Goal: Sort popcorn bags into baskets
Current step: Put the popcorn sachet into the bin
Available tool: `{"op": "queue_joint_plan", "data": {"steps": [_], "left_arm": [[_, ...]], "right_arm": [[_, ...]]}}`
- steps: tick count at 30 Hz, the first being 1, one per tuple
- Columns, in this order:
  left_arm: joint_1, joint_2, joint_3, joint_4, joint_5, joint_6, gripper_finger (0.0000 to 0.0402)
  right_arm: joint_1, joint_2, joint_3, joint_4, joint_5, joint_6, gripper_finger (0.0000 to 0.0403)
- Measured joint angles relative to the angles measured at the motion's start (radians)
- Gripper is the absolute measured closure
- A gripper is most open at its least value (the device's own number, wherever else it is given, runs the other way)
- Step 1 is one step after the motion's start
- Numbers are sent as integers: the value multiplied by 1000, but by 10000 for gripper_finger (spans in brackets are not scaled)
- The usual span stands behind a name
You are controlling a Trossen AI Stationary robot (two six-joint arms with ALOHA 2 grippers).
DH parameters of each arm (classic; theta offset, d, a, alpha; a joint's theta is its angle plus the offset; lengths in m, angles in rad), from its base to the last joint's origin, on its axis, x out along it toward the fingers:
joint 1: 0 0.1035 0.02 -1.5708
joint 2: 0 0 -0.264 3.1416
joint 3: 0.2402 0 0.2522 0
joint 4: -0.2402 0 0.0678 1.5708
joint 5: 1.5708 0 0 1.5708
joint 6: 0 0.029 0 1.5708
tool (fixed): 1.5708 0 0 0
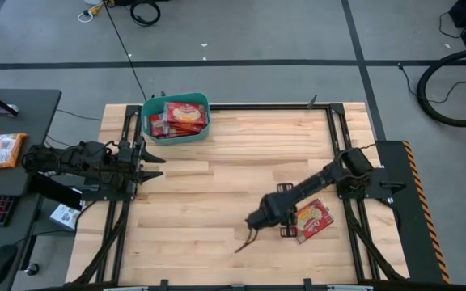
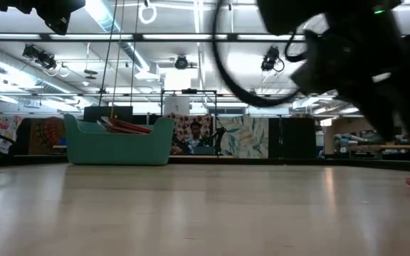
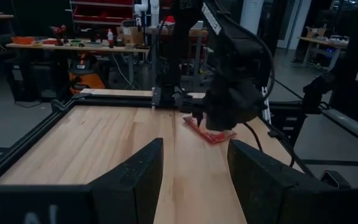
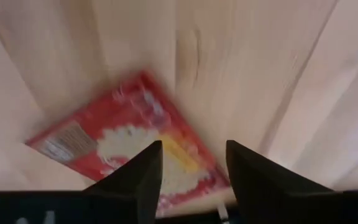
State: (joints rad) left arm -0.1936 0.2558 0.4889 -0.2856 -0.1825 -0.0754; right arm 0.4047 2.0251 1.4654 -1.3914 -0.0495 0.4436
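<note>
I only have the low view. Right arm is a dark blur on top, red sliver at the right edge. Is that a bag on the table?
Observer: Yes. In the high view one popcorn bag lies flat on the table, beside the right arm.
Operator: Is the right gripper holding it?
Observer: No. The right wrist view shows the right gripper open above the bag, fingers empty.
Operator: Where's the left arm?
Observer: Parked at the table's left edge; the left gripper is open, just in front of the basket.
Operator: How full is the basket?
Observer: From above, several red bags lie inside; I can't count them exactly.
</note>
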Motion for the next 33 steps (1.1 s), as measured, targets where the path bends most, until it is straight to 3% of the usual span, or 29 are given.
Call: {"op": "queue_joint_plan", "data": {"steps": [5, 15, 23, 33], "left_arm": [[0, 0, 0, 0, 0, 0, 219], [0, 0, 0, -5, 0, 7, 219], [0, 0, 0, -6, 0, 8, 219], [0, 0, 0, -30, 0, 8, 219]], "right_arm": [[96, -24, -60, -27, -4, 75, 204], [339, -148, -240, 104, -8, 340, 202], [491, -146, -284, 178, 68, 347, 202], [525, -145, -354, 310, 196, 298, 207]]}}
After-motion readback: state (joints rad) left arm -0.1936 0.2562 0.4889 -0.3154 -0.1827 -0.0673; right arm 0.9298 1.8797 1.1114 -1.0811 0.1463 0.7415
